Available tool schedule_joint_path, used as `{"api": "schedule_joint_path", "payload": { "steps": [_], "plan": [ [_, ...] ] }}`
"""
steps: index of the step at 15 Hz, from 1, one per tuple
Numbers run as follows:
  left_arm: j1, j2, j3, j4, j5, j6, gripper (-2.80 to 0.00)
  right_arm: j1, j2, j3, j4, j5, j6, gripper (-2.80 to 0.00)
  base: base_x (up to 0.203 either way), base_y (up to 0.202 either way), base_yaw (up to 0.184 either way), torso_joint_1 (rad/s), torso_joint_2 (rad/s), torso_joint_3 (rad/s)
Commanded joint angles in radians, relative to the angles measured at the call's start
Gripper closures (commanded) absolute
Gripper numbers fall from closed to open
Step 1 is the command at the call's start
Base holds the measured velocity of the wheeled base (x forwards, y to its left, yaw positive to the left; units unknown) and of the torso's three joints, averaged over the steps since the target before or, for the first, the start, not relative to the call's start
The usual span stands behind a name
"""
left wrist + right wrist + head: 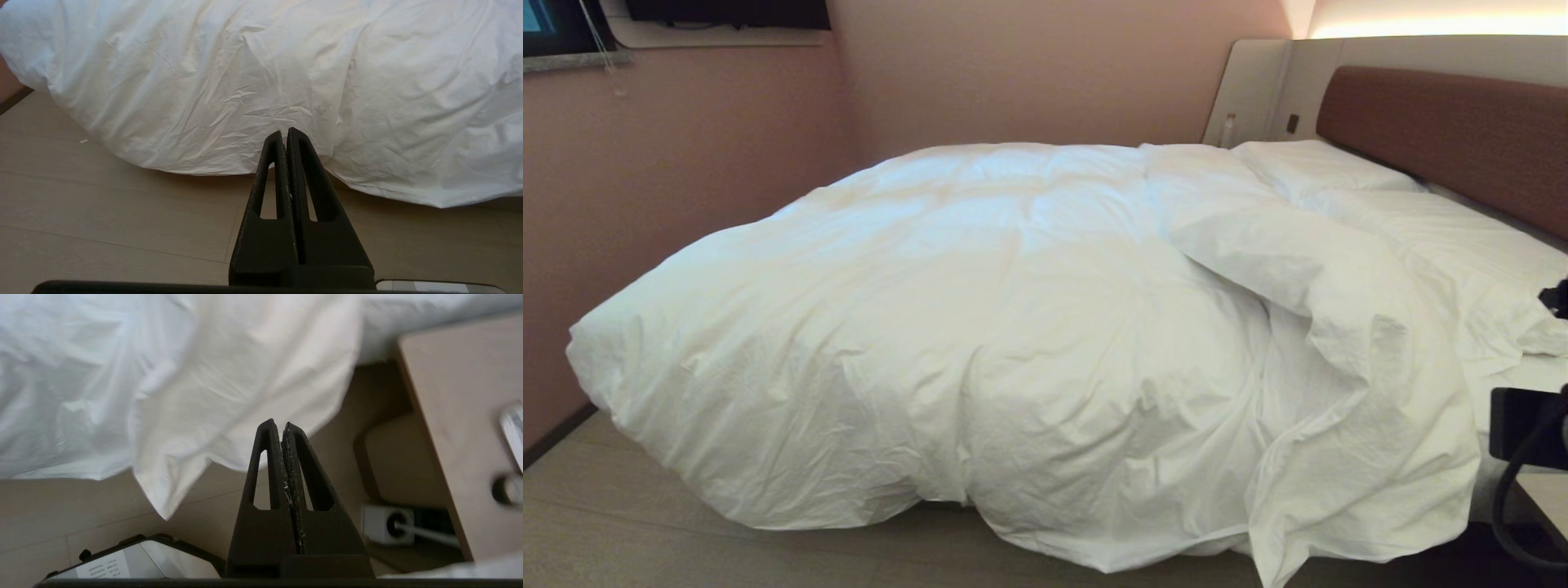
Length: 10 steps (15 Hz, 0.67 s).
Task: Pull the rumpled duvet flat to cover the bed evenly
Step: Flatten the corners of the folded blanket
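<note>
Your duvet lies bunched over the bed, spilling off the near edge to the floor, its right part folded back near the pillows. Left gripper: fingers together, empty, before the duvet's near edge. Right gripper: pressed together, empty, near the hanging right corner.

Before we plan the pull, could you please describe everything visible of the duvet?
The duvet is a thick, puffy white quilt of creased cotton-like cloth. It lies rumpled over the bed, heaped toward the foot, its near edge hanging to the wooden floor. Near the headboard a corner is folded back in a long flap. Neither gripper touches it.
</note>
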<state>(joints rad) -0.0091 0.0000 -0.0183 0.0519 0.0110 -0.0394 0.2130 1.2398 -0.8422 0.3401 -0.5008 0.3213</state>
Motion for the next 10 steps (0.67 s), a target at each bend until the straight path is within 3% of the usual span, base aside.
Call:
{"api": "schedule_joint_path", "payload": {
  "steps": [1, 4, 10],
  "plan": [
    [0.000, 0.000, 0.000, 0.000, 0.000, -0.002, 0.00, -0.009, 0.111, -0.022, -0.145, 0.021, -0.093, 0.00, 0.000, 0.000, 0.000, 0.000, 0.00, 0.000],
    [0.000, 0.000, 0.000, 0.000, 0.000, -0.002, 0.00, -0.039, 0.264, -0.129, -0.258, 0.021, -0.144, 0.00, 0.000, 0.000, 0.000, 0.000, 0.00, 0.000],
    [0.001, 0.000, 0.000, 0.000, 0.000, -0.002, 0.00, -0.044, 0.429, -0.347, -0.255, 0.012, -0.180, 0.00, 0.000, 0.000, 0.000, 0.000, 0.00, 0.000]
  ]
}}
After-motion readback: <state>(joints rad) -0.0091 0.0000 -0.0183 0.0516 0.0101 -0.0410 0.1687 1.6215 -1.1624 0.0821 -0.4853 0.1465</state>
